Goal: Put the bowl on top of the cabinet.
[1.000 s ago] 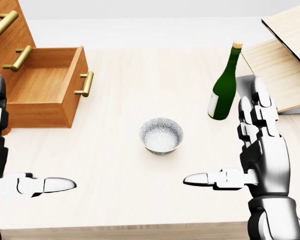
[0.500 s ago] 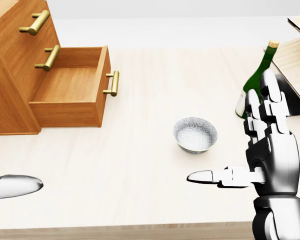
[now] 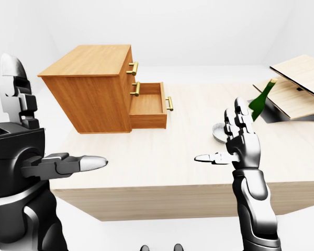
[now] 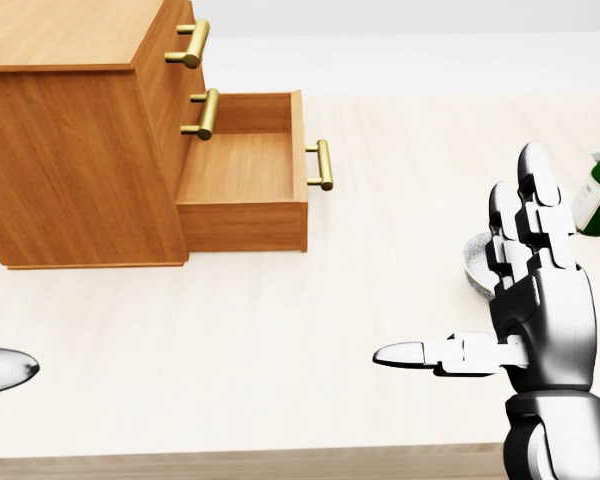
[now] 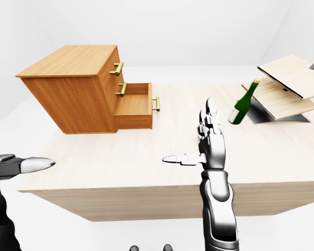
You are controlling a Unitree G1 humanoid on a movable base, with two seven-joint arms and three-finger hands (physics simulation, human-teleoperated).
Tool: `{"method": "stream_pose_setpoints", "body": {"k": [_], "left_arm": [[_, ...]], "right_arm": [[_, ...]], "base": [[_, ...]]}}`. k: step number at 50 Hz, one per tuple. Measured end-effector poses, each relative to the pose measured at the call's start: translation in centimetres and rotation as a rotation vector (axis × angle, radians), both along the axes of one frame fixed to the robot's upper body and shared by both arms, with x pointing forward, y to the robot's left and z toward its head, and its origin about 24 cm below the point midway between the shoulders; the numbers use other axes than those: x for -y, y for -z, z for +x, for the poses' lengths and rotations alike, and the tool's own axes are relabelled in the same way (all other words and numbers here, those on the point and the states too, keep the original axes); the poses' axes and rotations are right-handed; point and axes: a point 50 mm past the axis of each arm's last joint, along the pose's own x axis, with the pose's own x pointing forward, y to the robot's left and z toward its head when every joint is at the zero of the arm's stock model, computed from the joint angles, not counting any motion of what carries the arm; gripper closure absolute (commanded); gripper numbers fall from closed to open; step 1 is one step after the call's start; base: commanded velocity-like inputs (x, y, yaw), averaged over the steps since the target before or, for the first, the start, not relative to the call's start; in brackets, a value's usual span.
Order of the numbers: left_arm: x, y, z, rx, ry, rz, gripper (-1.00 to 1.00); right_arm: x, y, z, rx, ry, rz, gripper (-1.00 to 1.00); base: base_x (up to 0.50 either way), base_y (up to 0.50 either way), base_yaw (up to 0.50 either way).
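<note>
the bowl (image 3: 219, 132) sat on the table (image 4: 280, 330), just past the right hand (image 4: 540, 310) and a little to its left in the head view. the hand's raised fingers (image 4: 535, 190) hid most of the bowl there, so only its left rim showed. the right hand was spread open and held nothing, with the fingers upright and the thumb pointing left across the table. it was near the bowl but not touching it.

the left hand (image 3: 21, 151) was also open and empty. it was far to the left in the left-eye view, well apart from the bowl, so the right hand was clearly the nearer one for a pick-up. the bowl was round and had no long axis to line up with, so reaching up the view and over the rim looked like enough.

the cabinet (image 3: 86, 99) stood at the left end of the table, with its flat top bare and its lower drawer (image 4: 242, 165) pulled out toward the bowl's side. a green bottle (image 5: 242, 109) stood close to the bowl on the right, and a wide reach might have clipped it.

what showed of the bowl was small, shallow, pale grey and speckled. it sat upright. too little of the inside showed to tell whether it was empty.
</note>
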Motion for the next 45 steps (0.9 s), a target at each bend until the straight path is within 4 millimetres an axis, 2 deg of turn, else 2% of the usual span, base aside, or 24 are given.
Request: {"method": "stream_pose_setpoints", "body": {"k": [9,28,45], "left_arm": [[-0.4,-0.2,-0.1,0.010,-0.008,-0.005,-1.00],[-1.6,-1.5,-0.9,0.077,-0.040,-0.007,-1.00],[-3.8,-3.0,-1.9,0.136,-0.096,-0.017,-1.00]], "right_arm": [[0.0,0.1,0.0,-0.003,-0.001,0.001,-1.00],[0.0,0.0,0.1,0.001,-0.007,0.003,-1.00],[0.1,-0.3,0.0,0.012,0.002,0.008,-1.00]], "base": [[0.00,0.46,0.00],[0.00,0.00,0.00],[0.00,0.00,0.00]]}}
